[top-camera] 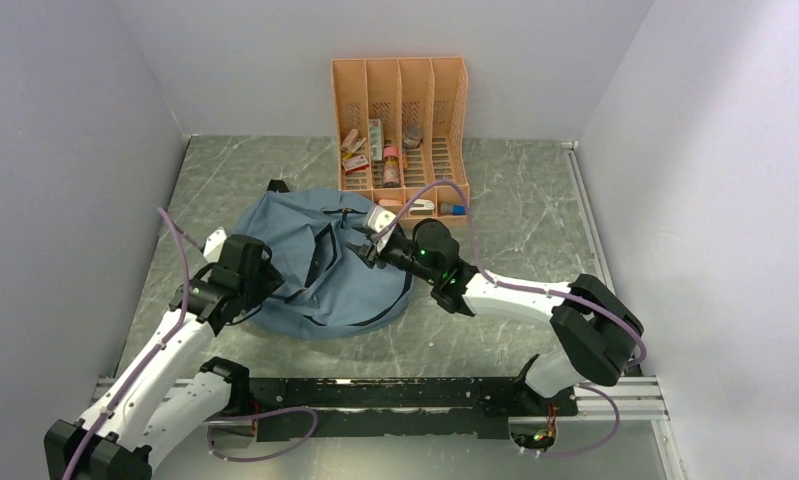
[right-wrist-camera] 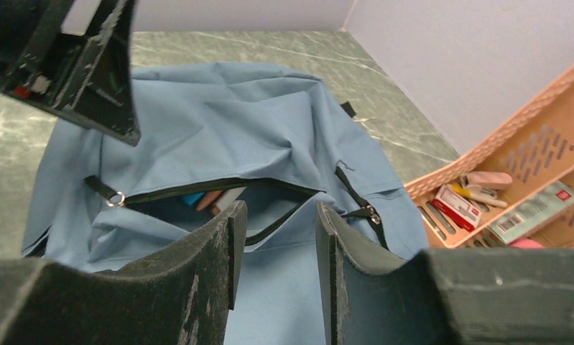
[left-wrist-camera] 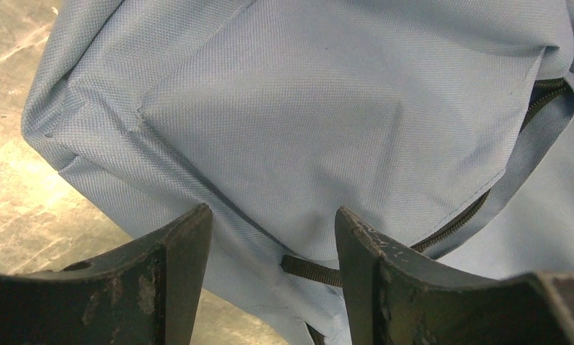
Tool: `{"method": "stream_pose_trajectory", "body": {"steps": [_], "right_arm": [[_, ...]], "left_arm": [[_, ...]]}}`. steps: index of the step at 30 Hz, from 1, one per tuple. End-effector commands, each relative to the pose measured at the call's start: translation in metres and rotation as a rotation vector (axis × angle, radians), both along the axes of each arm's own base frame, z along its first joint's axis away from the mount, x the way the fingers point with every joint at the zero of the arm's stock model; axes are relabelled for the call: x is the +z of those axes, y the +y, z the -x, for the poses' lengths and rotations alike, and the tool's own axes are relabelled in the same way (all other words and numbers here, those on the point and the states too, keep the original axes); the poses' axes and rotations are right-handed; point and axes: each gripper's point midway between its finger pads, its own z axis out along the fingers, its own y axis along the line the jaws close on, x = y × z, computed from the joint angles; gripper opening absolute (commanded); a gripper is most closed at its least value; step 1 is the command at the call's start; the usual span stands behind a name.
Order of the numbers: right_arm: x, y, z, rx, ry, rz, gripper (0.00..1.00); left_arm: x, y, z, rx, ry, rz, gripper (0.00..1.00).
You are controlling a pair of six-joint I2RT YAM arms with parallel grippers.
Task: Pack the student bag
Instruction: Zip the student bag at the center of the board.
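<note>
Backpack first: the student bag is a soft, dusty-blue fabric heap with black zip trim. It lies slumped on the green marbled table, left of centre and near the front of the orange file organizer. Its black top handle sits at the back-left end, so I read the long axis as running diagonally from there toward the near right, though the slack shape makes that loose. The main zip is partly undone, and a few small coloured items show in the gap. My left claw is at the bag's near-left edge, jaws apart, fabric unclamped. My right claw hovers over the zip opening, jaws parted and empty.
</note>
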Motion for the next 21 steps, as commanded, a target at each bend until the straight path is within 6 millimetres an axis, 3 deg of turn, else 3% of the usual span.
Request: {"method": "stream_pose_trajectory", "body": {"steps": [1,11,21], "right_arm": [[0.01,0.008,0.025,0.129,-0.084,-0.002,0.44],[0.0,0.015,0.029,0.136,-0.095,0.046,0.44],[0.001,0.012,0.029,0.121,-0.106,0.047,0.44]], "left_arm": [[0.012,0.0,-0.014,0.022,-0.074,0.025,0.66],[0.05,-0.002,-0.026,-0.002,-0.158,0.021,0.69],[0.011,-0.009,-0.016,-0.019,-0.072,0.051,0.68]]}}
